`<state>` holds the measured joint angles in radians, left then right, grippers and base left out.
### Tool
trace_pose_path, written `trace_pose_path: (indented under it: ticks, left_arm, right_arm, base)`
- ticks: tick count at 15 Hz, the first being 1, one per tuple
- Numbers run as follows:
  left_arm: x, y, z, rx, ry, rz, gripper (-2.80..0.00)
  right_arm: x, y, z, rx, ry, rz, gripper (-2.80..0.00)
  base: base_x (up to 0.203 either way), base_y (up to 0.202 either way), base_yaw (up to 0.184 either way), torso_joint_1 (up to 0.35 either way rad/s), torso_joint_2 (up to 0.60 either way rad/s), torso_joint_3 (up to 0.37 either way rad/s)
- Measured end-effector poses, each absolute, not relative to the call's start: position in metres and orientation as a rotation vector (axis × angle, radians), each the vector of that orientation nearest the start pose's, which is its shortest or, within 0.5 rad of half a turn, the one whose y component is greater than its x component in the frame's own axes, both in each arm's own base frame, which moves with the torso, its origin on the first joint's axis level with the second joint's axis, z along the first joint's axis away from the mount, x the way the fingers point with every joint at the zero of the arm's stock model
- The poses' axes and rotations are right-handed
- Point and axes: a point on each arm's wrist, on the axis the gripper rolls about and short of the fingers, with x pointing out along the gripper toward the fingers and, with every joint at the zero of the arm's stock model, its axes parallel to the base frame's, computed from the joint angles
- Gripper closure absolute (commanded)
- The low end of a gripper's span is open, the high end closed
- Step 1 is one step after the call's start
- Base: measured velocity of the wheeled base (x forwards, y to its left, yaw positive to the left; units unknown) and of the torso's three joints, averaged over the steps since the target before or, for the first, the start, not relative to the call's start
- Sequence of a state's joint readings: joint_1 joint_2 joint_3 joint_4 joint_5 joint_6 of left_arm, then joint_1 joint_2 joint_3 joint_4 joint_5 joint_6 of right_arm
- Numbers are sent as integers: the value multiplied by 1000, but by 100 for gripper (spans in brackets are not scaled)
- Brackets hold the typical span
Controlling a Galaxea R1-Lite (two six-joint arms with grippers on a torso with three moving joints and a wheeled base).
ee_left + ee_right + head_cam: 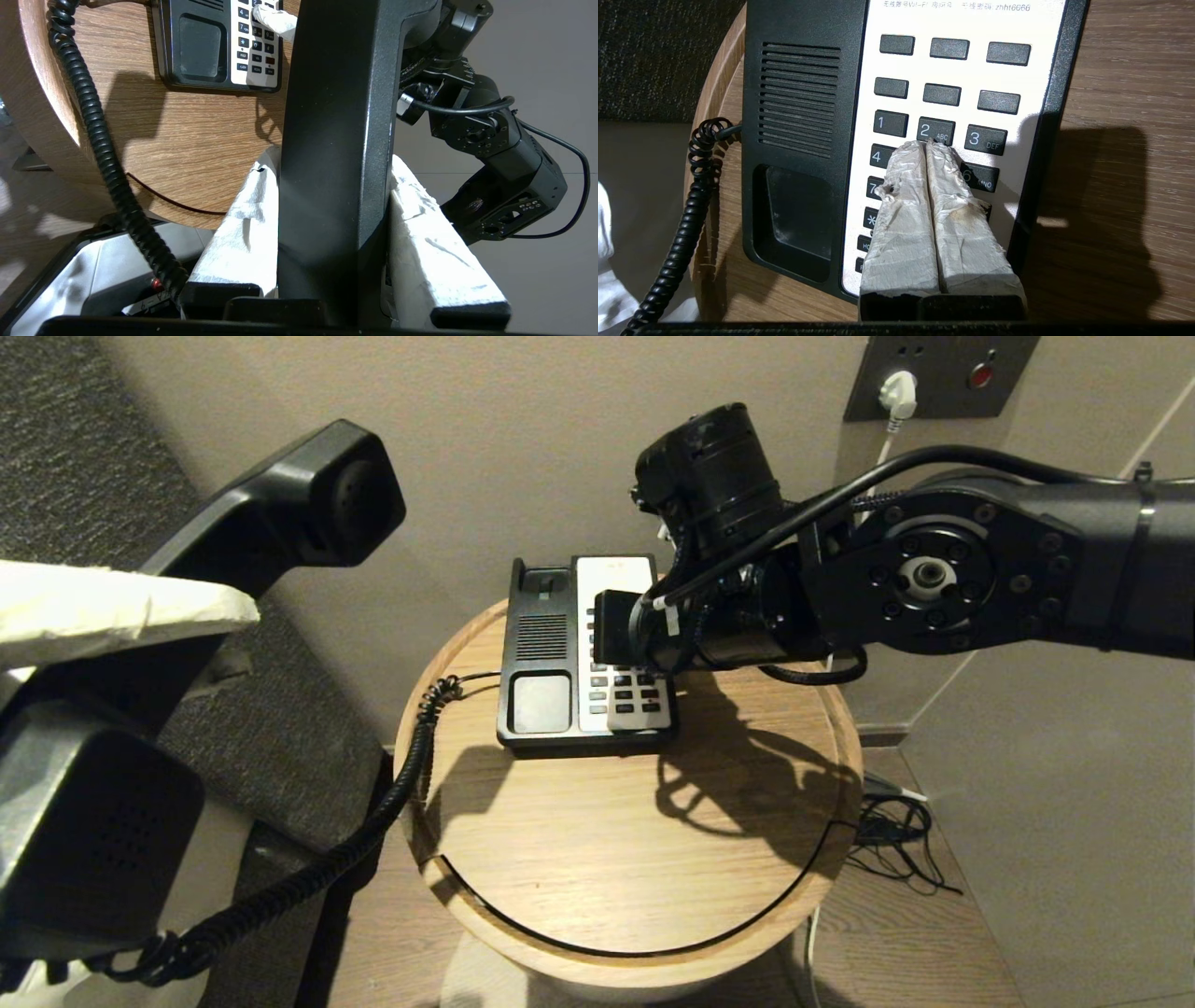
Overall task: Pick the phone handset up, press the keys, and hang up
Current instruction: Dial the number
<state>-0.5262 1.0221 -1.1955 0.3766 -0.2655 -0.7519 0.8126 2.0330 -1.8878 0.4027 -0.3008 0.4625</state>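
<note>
Left gripper (334, 224) pinches the phone handset (336, 121) mid-shaft, held off the table's left, long axis running toward the phone base (541, 653); right gripper (928, 145), fingers pressed together, tips on the keys (938, 133).

Right gripper (928, 145) covered middle keys (945, 93) in right wrist view; key under fingertips unreadable (contact not clear). Head view: right arm (934, 574) hid upper keypad and gripper itself. Phone handset (280, 513) ran off left edge, its middle hidden behind white pad at upper left. Left gripper (334, 205) cut off at bottom of left wrist view; handset ends out of frame. Coiled cord (392, 803) left frame at lower left. Faceplate print at top cropped.
</note>
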Motion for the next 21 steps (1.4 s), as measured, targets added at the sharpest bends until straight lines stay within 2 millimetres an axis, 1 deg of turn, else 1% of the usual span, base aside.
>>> trace_pose_path:
  ticks: [3, 7, 15, 21]
  left_arm:
    - [86, -57, 339, -681, 494, -671, 0]
    - [85, -56, 339, -681, 496, -670, 0]
    - [85, -56, 339, -683, 495, -670, 0]
    - [85, -56, 338, -682, 497, -669, 0]
  right_arm:
    - [282, 288, 272, 165, 543, 373, 0]
    - [280, 286, 276, 171, 533, 375, 0]
    - [277, 279, 276, 156, 547, 349, 0]
    - [275, 276, 272, 143, 570, 341, 0]
  base:
    - [0, 0, 0, 0, 0, 0]
    - [0, 0, 0, 0, 0, 0]
    - [0, 0, 0, 0, 0, 0]
    - [0, 0, 0, 0, 0, 0]
